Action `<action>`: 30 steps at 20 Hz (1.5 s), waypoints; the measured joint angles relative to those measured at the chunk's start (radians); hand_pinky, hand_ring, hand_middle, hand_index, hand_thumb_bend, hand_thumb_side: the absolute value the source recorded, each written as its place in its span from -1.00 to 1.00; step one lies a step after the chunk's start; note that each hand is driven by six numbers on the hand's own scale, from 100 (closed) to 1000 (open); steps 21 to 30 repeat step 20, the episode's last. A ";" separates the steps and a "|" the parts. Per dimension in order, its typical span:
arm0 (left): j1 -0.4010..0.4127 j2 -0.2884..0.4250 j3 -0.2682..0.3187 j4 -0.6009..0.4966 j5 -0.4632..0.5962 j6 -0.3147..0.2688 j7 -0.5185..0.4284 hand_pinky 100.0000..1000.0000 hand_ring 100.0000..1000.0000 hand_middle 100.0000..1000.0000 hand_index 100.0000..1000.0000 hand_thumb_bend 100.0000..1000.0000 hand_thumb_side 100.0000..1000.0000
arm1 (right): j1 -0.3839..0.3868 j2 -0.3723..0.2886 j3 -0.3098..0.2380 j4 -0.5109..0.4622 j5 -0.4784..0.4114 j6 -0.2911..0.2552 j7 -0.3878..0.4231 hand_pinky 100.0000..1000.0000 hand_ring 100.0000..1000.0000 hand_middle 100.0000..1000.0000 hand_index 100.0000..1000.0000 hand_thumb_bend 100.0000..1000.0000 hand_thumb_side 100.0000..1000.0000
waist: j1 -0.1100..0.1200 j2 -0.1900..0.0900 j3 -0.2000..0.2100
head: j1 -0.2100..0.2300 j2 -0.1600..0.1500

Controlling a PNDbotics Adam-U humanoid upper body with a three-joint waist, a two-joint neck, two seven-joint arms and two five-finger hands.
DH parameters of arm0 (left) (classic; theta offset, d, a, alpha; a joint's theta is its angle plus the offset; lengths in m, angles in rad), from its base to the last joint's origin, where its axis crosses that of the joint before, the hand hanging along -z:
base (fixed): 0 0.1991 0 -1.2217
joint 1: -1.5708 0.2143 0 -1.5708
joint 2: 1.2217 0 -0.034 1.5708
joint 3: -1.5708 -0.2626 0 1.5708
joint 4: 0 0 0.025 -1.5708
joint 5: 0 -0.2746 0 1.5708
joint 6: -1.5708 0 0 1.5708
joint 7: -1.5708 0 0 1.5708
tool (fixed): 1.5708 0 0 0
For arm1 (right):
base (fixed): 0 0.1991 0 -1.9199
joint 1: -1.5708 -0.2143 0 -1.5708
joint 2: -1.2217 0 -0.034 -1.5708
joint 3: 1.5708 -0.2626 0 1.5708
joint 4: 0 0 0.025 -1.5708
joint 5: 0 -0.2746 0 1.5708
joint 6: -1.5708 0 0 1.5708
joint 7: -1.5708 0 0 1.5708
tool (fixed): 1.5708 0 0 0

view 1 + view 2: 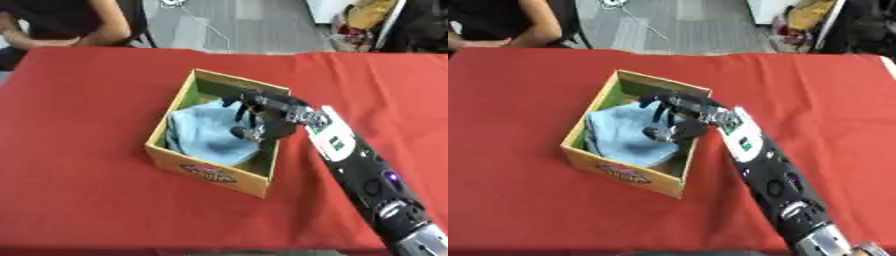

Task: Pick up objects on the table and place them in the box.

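A yellow cardboard box (171, 159) with a green inside stands on the red table. A crumpled light blue cloth (203, 131) lies inside it, filling most of the floor. My right hand (265, 116) reaches in over the box's right wall, above the cloth's right side. Its fingers are spread and hang down, relaxed, with nothing held between them. My right arm comes in from the lower right corner. My left hand shows in neither view.
The red tablecloth (79, 150) covers the whole table around the box. A person sits at the far left edge with arms off the table (70, 40). Bags and clutter lie on the floor beyond the far right edge.
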 measured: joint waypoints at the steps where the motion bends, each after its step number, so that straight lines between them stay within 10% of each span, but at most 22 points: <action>1: 0.000 0.000 0.000 0.000 0.000 0.000 0.000 -0.60 -0.53 -0.13 0.22 -1.00 0.37 | 0.001 0.002 -0.001 0.005 0.018 -0.007 -0.007 -0.18 0.30 0.69 0.95 -0.51 -0.02 | 0.000 0.000 -0.002 | 0.000 0.000; 10: 0.001 0.000 0.000 0.000 0.000 0.000 0.000 -0.60 -0.53 -0.13 0.22 -1.00 0.38 | 0.002 -0.006 -0.024 -0.023 -0.008 -0.026 -0.026 -0.18 0.29 0.68 0.93 -0.57 0.02 | 0.000 -0.001 -0.005 | 0.001 0.000; 18: 0.004 0.000 0.000 0.000 -0.003 0.001 0.000 -0.60 -0.53 -0.13 0.22 -1.00 0.37 | -0.051 -0.148 -0.053 -0.298 -0.215 -0.043 -0.043 -0.09 0.32 0.64 0.84 -0.88 0.13 | -0.005 -0.009 -0.012 | 0.017 0.000; 19: 0.006 0.001 0.000 0.000 -0.004 0.001 0.001 -0.60 -0.53 -0.13 0.22 -1.00 0.37 | -0.056 -0.170 -0.068 -0.348 -0.243 -0.051 -0.051 -0.12 0.29 0.61 0.80 -1.00 0.50 | -0.005 -0.009 -0.015 | 0.021 0.000; 20: 0.009 0.001 0.001 0.000 -0.004 0.001 0.001 -0.60 -0.53 -0.13 0.22 -1.00 0.37 | -0.060 -0.192 -0.086 -0.397 -0.272 -0.062 -0.062 -0.13 0.28 0.60 0.79 -1.00 0.20 | -0.006 -0.009 -0.019 | 0.026 0.000; 30: 0.009 0.001 0.001 0.000 -0.004 0.001 0.001 -0.60 -0.53 -0.13 0.22 -1.00 0.37 | -0.060 -0.192 -0.086 -0.397 -0.272 -0.062 -0.062 -0.13 0.28 0.60 0.79 -1.00 0.20 | -0.006 -0.009 -0.019 | 0.026 0.000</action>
